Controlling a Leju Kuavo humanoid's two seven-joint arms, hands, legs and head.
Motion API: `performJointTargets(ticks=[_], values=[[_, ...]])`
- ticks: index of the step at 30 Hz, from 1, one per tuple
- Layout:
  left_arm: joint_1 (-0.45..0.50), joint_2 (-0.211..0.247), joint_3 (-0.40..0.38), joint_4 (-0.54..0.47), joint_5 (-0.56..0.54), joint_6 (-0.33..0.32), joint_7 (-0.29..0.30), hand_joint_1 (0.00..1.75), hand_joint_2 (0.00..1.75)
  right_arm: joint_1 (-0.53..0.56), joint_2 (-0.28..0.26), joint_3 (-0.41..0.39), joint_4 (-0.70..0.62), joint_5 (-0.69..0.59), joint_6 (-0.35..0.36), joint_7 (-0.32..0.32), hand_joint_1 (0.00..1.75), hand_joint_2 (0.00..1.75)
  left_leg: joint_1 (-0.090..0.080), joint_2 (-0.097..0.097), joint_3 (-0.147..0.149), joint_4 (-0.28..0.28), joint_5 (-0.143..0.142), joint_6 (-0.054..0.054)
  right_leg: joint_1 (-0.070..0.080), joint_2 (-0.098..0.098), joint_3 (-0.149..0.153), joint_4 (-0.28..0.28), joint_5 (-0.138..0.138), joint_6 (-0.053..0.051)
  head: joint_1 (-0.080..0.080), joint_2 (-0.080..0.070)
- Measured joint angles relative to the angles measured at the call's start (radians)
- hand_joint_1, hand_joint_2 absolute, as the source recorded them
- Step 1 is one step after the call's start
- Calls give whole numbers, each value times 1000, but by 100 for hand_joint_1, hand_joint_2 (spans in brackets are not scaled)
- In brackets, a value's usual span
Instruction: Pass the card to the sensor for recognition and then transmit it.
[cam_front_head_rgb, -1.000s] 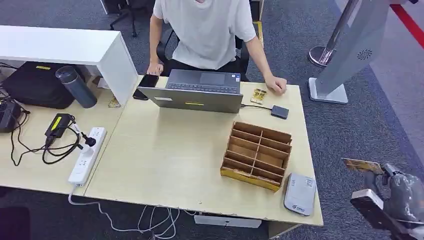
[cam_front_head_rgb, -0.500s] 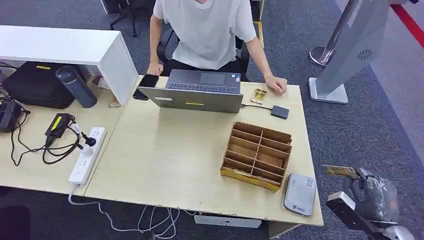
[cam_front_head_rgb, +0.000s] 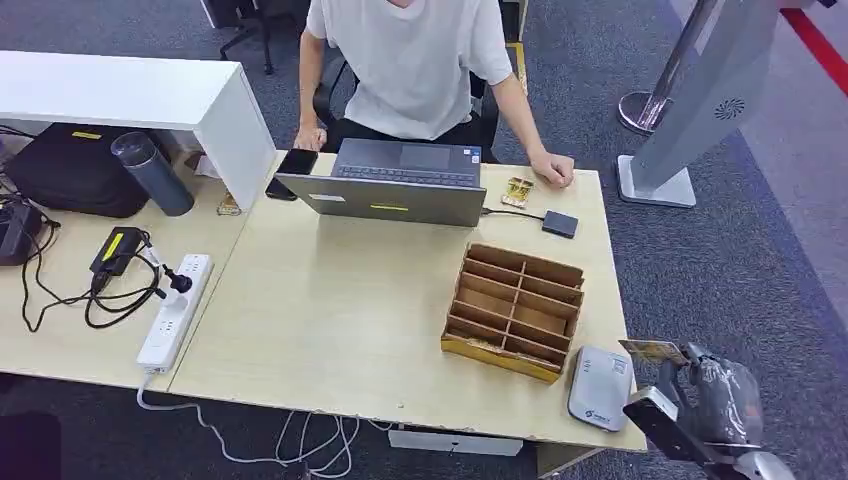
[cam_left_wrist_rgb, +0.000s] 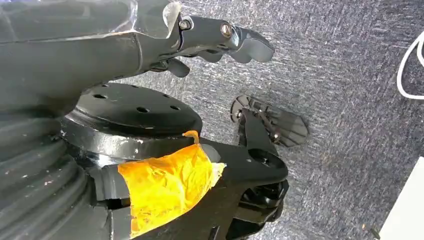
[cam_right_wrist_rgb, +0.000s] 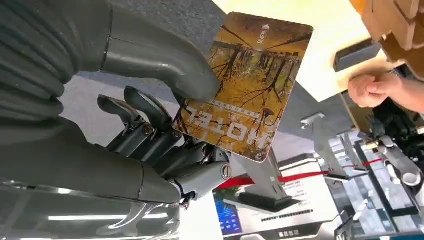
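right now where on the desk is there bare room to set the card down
Bare: the wide patch between the laptop, power strip and wooden organizer. Crowded: the right edge by the card reader, and the left side with cables.

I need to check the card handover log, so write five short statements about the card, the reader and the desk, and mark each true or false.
1. The right hand holds the card between thumb and fingers. True.
2. The card already lies flat on the grey card reader. False: it is held off the desk's edge, beside the reader.
3. The wooden organizer has cards in its compartments. False: the compartments look empty.
4. A person's hand rests on the desk near the laptop. True.
5. The left hand holds a second card. False: it hangs over the carpet with nothing in it.
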Motion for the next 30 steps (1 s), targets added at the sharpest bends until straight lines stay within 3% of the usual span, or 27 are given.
performJointTargets(ticks=[30], values=[[0, 0, 0, 0, 0, 0, 0, 0, 175, 19, 22, 28, 50, 7, -4, 11, 175, 175, 0, 0, 0, 0, 0, 0, 0, 0, 0, 0, 0, 0, 0, 0]])
